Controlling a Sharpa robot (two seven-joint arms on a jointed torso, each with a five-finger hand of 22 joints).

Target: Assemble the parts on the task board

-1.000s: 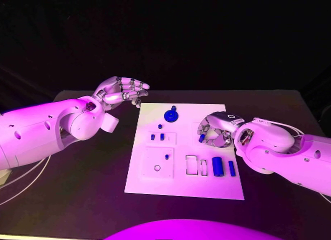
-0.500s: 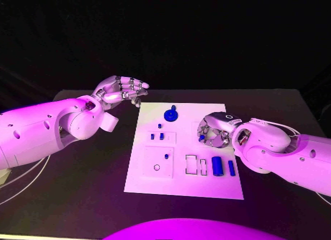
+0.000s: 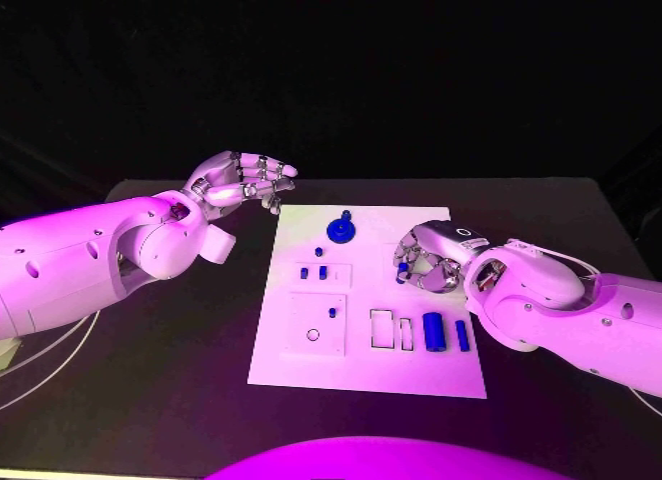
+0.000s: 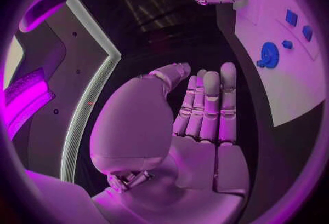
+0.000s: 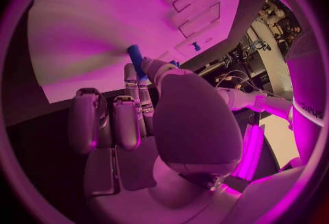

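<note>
Right hand (image 3: 429, 266) is over the right edge of the task board (image 3: 418, 225), and it pinches a small blue peg (image 5: 136, 59) between thumb and a finger, the other fingers curled beside it. In the head view that peg (image 3: 402, 272) shows as a blue sliver at the fingertips, just above the white plate. Smooth silver shells on the fingers, glossy white casing on the arm. Left hand (image 3: 245, 184) holds nothing, fingers loosely apart and bent, out past the board's far left corner over the black table (image 3: 158, 400). Out on the board: a round blue disc (image 3: 340, 232) near the far edge, two little blue pieces (image 3: 314, 272) standing in a raised rectangular block, and two blue cylinders (image 3: 445, 333) lying side by side near the right edge, next to rectangular slots. No readable writing on the board.
</note>
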